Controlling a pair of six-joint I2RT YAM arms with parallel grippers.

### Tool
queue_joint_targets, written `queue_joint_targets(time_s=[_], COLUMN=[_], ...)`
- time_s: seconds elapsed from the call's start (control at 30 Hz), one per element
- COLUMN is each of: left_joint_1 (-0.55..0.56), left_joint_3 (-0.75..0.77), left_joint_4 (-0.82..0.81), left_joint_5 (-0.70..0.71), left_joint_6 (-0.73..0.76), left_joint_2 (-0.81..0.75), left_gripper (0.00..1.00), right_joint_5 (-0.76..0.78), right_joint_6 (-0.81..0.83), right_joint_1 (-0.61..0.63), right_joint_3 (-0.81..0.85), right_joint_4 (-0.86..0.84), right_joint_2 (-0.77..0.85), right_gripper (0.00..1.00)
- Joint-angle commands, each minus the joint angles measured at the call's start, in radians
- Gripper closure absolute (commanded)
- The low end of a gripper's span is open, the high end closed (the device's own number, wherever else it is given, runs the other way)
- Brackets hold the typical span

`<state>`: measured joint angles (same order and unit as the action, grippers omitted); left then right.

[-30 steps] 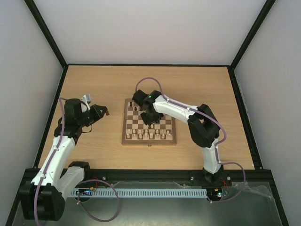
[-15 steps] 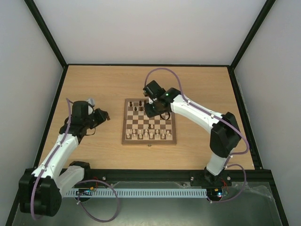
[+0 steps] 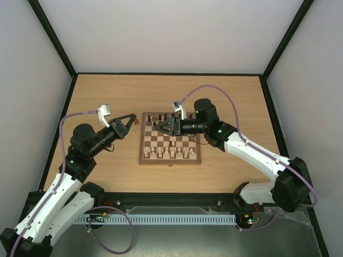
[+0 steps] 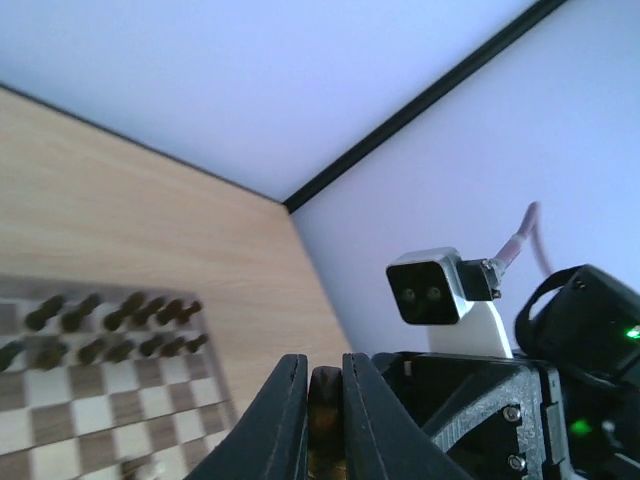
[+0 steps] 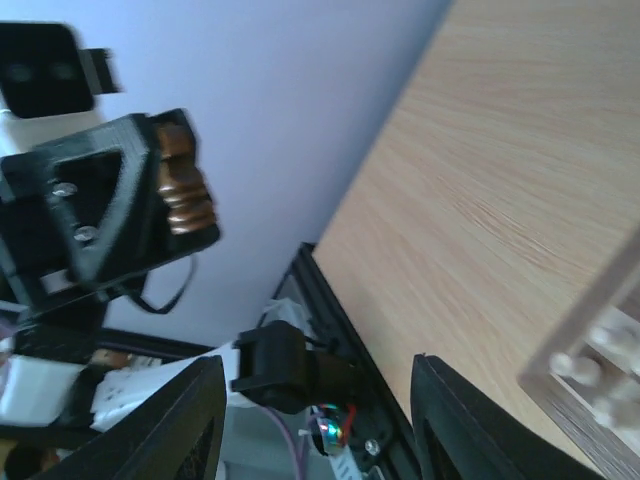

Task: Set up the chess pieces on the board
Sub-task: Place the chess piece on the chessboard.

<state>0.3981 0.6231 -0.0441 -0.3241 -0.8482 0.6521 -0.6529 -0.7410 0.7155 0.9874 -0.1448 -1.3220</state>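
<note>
Tips of the left fingers (image 4: 287,420) pinch one dark piece (image 4: 323,400), just off the left edge of the board (image 3: 155,161). The right fingers (image 5: 170,430) stand spread above its far rows, with one lone dark piece (image 3: 171,143) just nearside. The rest are too small to count.

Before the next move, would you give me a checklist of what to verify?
1. The left gripper is shut on the dark chess piece: ok.
2. The right gripper is open: ok.
3. The piece lies between the right gripper's fingers: not ok; in the right wrist view it sits apart, off to the upper left.
4. A free square remains among the dark chessmen on the board: cannot tell.
5. The pale chessmen stand on the near rows: ok.
</note>
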Motion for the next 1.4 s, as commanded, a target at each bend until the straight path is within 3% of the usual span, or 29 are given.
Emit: queue_joint_targets(time_s=[0.0,0.37,1.37], left_joint_1=[0.054,0.220,0.280], left_joint_3=[0.017,-0.002,-0.039], left_joint_4=[-0.184,-0.447,-0.514], left_joint_5=[-0.009,0.045,0.112], left_joint_6=[-0.081,-0.110,-0.112], left_joint_2=[-0.024,0.010,0.028], left_gripper=[0.93,0.93,0.93], right_joint_5=[-0.093,-0.045,0.006], right_joint_6=[-0.184,-0.315,-0.294], right_joint_1=[-0.003,0.037,0.127], right_joint_3=[-0.053,-0.156,-0.050], right_joint_4=[-0.313,-0.650,-0.704], right_joint_2=[0.081,0.146,0.064], right_gripper=[0.47,0.47,0.64])
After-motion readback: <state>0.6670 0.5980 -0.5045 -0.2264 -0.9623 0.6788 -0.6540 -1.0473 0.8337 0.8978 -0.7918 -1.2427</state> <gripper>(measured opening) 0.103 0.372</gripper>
